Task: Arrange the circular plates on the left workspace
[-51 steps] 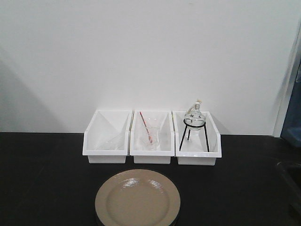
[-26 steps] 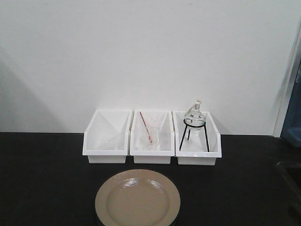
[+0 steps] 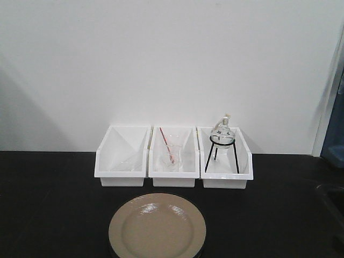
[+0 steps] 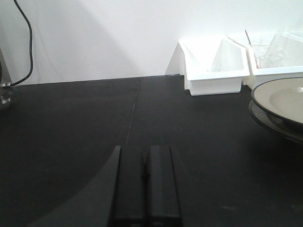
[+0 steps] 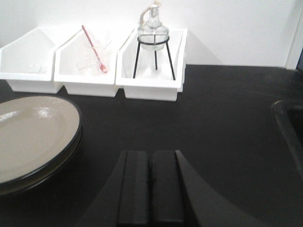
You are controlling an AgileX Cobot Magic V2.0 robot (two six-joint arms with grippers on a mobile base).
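Note:
Two beige circular plates point(image 3: 157, 228) lie stacked on the black countertop point(image 3: 48, 204), at the front centre just before the bins. The left wrist view has the stack point(image 4: 279, 100) at its right edge, well to the right of my left gripper point(image 4: 144, 150). That gripper hangs low over bare countertop point(image 4: 71, 118), its jaws pressed together and holding nothing. In the right wrist view the stack point(image 5: 33, 130) fills the left side, dark rims showing under the top plate. My right gripper point(image 5: 151, 153) is shut and empty, just right of the stack and not touching it.
Three white bins stand in a row against the wall: a left bin point(image 3: 122, 158), a middle bin point(image 3: 173, 161) with a beaker and red rod, a right bin point(image 3: 226, 161) with a glass lamp on a black tripod. A recessed sink point(image 5: 289, 118) lies at the right. A black cable point(image 4: 26, 42) hangs at the far left.

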